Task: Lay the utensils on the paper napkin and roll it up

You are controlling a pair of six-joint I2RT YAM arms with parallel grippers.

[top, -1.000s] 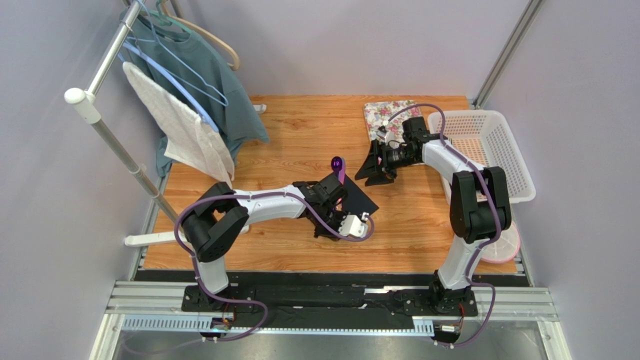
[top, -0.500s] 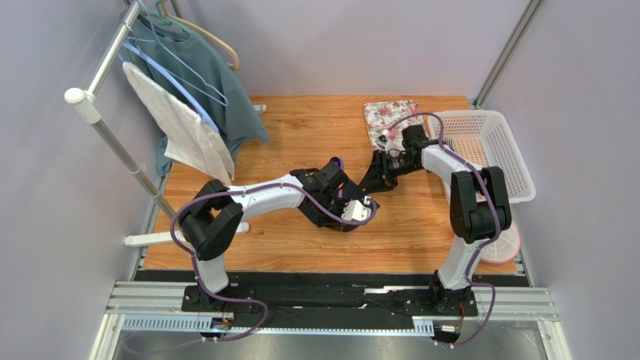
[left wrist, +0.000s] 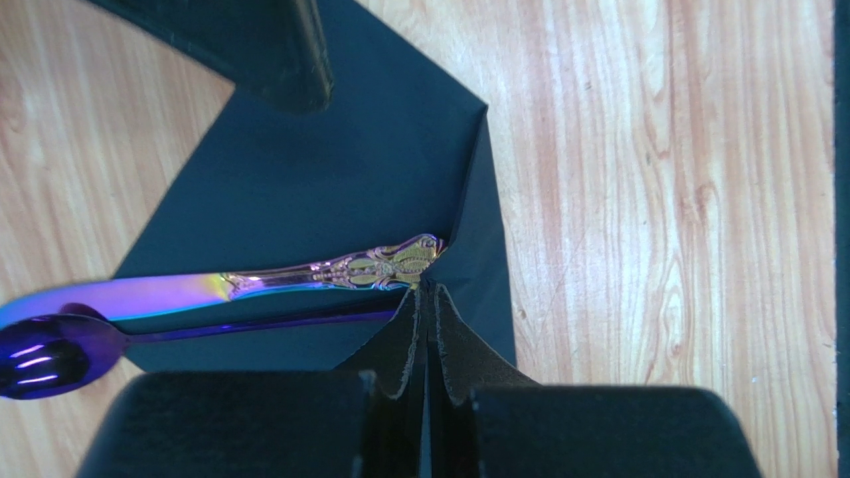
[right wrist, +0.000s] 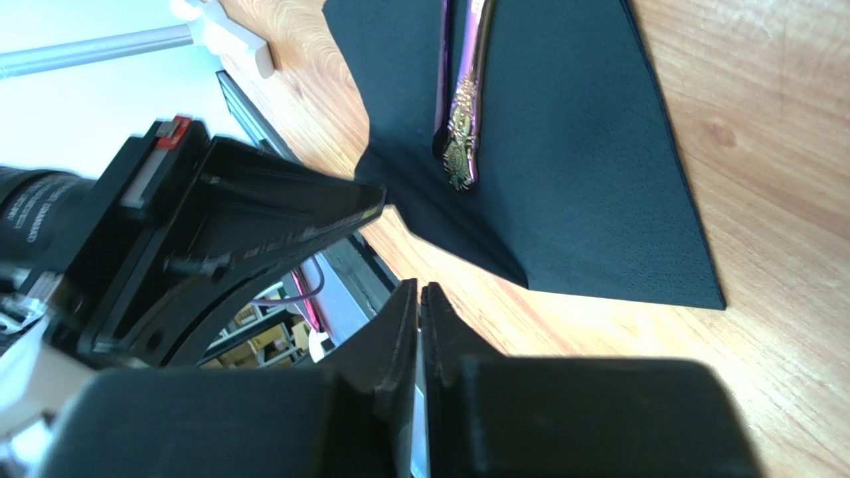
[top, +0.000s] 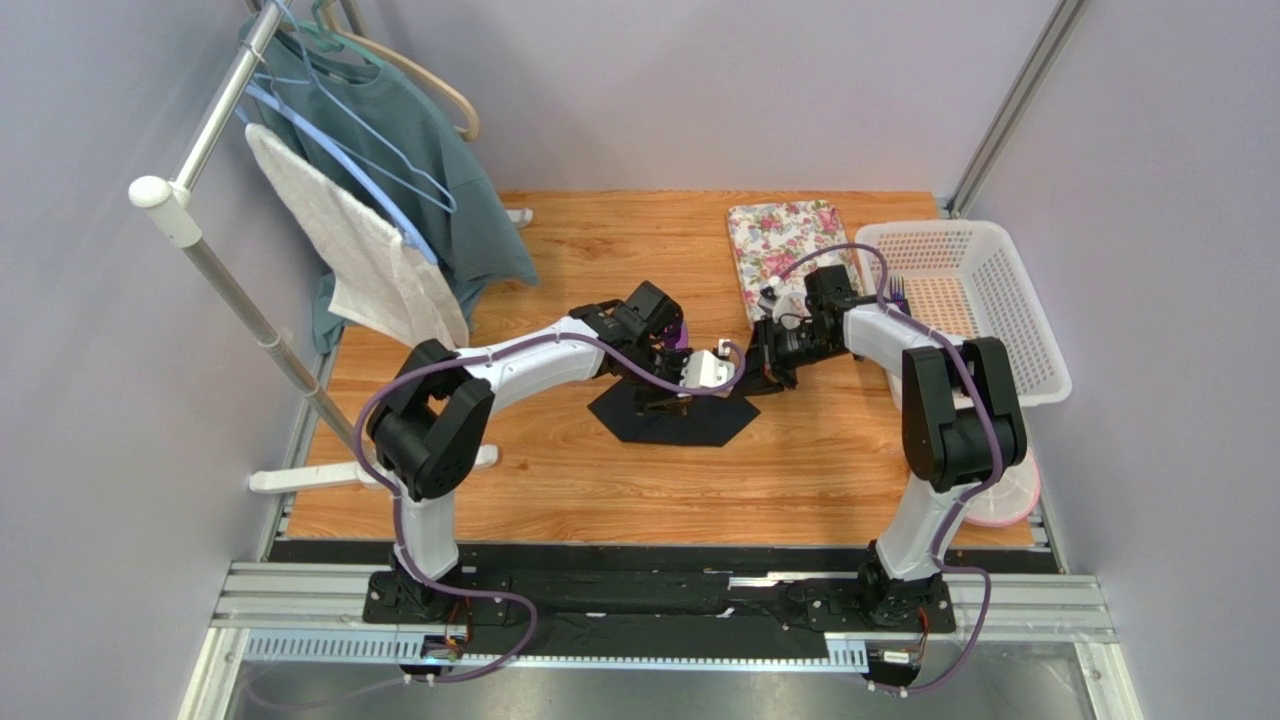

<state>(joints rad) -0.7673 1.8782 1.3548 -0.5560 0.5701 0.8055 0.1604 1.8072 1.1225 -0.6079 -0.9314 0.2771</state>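
Pinching the paper napkin [left wrist: 299, 169] corner in the closed left gripper [left wrist: 429, 294], folding it over the utensils [left wrist: 319, 271] to start rolling; poising the right gripper [right wrist: 420, 291] alongside, closed, seemingly empty.

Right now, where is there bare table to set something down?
Free wooden tabletop: the near strip between the black paper napkin and the arms' base rail, and the far middle between the hanging teal shirt and the floral-patterned mat. Crowded: the centre, where the left gripper and right gripper meet at the napkin.
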